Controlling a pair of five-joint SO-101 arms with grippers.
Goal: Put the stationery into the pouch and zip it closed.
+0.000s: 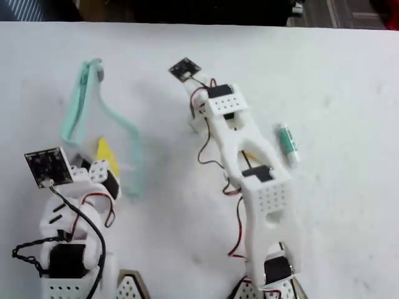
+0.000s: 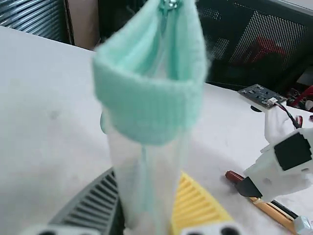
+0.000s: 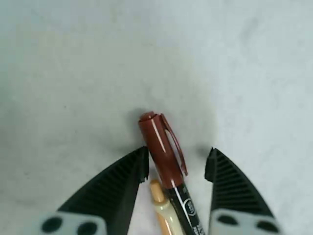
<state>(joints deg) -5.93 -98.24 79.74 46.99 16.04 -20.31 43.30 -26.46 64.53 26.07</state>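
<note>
The right pincer (image 3: 178, 155) stood apart, straddling a brown pen (image 3: 161, 142) on the tabletop (image 3: 73, 73), its arm stretched forward. The left pincer (image 2: 146, 178) was clamped on the pouch (image 2: 151, 103).

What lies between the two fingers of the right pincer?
A brown-capped pen and a beige pen beside it, both on the table, as the right wrist view shows.

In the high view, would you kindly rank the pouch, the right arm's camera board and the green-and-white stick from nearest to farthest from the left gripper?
1. pouch, clamped in the left gripper itself.
2. camera board, on the wrist of the right arm, mid-table.
3. green-and-white stick, lying past the right arm, on its right side.
</note>
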